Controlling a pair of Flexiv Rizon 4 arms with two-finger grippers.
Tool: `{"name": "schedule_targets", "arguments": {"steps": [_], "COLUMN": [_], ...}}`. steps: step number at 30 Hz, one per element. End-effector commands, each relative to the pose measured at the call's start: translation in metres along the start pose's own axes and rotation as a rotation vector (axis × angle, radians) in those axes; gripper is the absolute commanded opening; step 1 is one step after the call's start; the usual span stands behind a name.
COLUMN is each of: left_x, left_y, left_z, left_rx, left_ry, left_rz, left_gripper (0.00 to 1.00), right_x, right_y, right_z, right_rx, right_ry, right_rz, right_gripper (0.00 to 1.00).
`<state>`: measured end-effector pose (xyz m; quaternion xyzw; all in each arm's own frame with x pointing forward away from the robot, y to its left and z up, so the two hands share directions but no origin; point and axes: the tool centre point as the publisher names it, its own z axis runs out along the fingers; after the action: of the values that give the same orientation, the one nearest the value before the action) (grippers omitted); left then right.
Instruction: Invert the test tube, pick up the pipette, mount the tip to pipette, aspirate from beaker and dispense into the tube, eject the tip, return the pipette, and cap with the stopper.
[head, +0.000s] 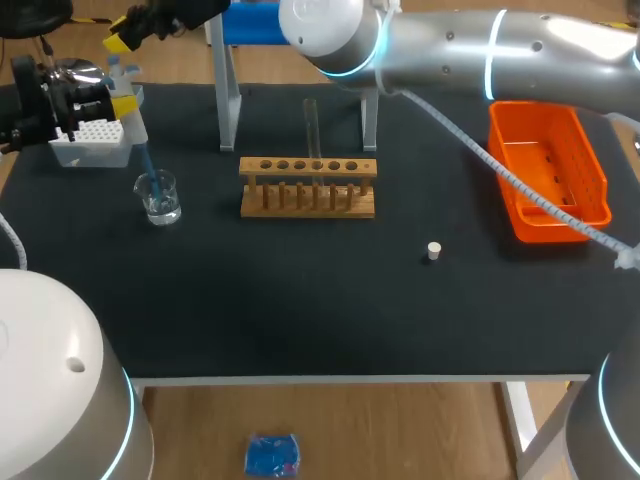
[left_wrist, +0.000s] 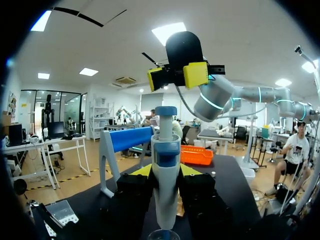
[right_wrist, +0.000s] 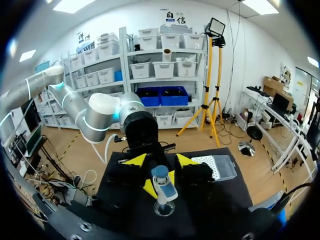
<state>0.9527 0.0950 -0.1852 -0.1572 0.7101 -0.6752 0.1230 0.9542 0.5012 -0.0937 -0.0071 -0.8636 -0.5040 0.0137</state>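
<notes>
My left gripper (head: 118, 105) is shut on the white-and-blue pipette (left_wrist: 165, 170), held upright at the table's far left. The pipette's blue tip (head: 149, 170) dips into the glass beaker (head: 160, 200). My right arm reaches across from the right. Its gripper (left_wrist: 176, 76) hangs open just above the pipette's plunger (left_wrist: 165, 111), fingers apart and not touching it. From the right wrist view the plunger (right_wrist: 161, 174) lies below and between my right gripper (right_wrist: 160, 160) fingers. The test tube (head: 311, 125) stands upright in the wooden rack (head: 308, 187). A small white stopper (head: 433, 251) lies on the mat.
A white tip box (head: 90, 140) sits just behind the beaker. The pipette stand (head: 232, 90) with a blue bar rises at the back centre. An orange bin (head: 547, 170) is at the right.
</notes>
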Motion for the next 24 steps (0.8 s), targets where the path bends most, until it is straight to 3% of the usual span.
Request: {"name": "schedule_targets", "arguments": {"steps": [1,6,12,24], "left_x": [0.001,0.001,0.001,0.001], "left_y": [-0.001,-0.001,-0.001,-0.001], "left_z": [0.0,0.0,0.0,0.0], "left_rx": [-0.001,-0.001,-0.001,-0.001], "left_ry": [-0.003,-0.003,-0.003,-0.003], "left_rz": [0.0,0.0,0.0,0.0], "left_gripper": [0.0,0.0,0.0,0.0], "right_x": [0.005,0.006,0.007,0.01], "right_y": [0.007,0.009,-0.002,-0.063], "right_z": [-0.022,-0.056,-0.116,-0.234], "right_rx": [0.021,0.034,0.029,0.062], "right_ry": [-0.023,-0.047,-0.078,-0.143], "right_rz": [-0.035,-0.149,-0.275,-0.37], "right_gripper": [1.0,1.0,1.0,1.0]}}
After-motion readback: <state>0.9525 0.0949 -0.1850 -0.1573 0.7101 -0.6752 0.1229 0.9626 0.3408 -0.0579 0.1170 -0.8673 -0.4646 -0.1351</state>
